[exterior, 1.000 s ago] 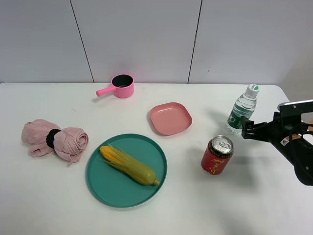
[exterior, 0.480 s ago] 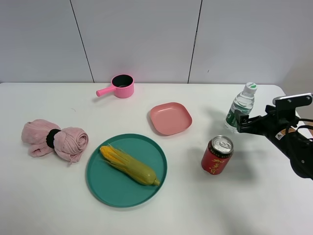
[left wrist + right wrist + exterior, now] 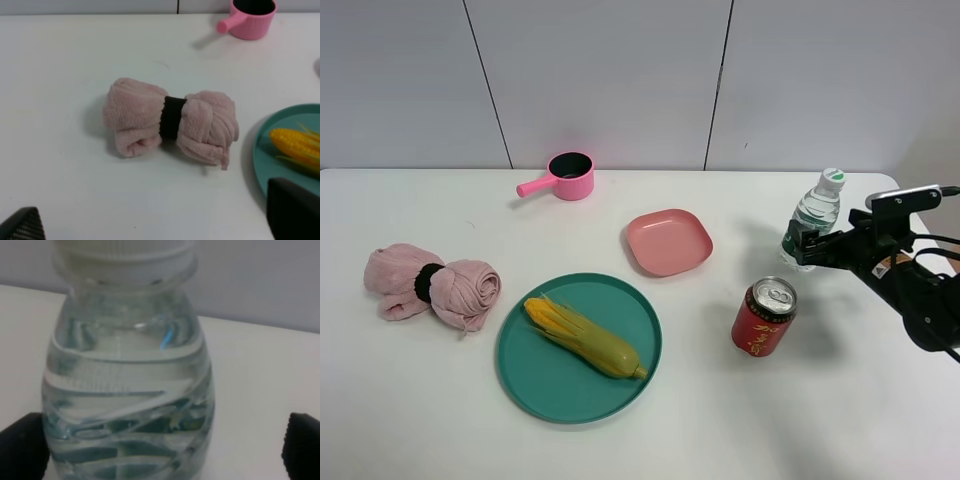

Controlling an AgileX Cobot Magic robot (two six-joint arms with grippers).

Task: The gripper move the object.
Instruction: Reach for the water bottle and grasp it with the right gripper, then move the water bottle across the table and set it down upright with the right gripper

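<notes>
Now the right gripper (image 3: 808, 248), jaws spread, straddles the bottle (image 3: 820, 205) at two o'clock on the counter (image 3: 880, 420), seemingly poised to clamp.

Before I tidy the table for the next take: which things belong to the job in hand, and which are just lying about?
In the job: water bottle; right gripper, its jaws open on either side of the bottle.

Lying about: red can; teal plate; corn; pink dish; pink saucepan; rolled pink towel.
</notes>
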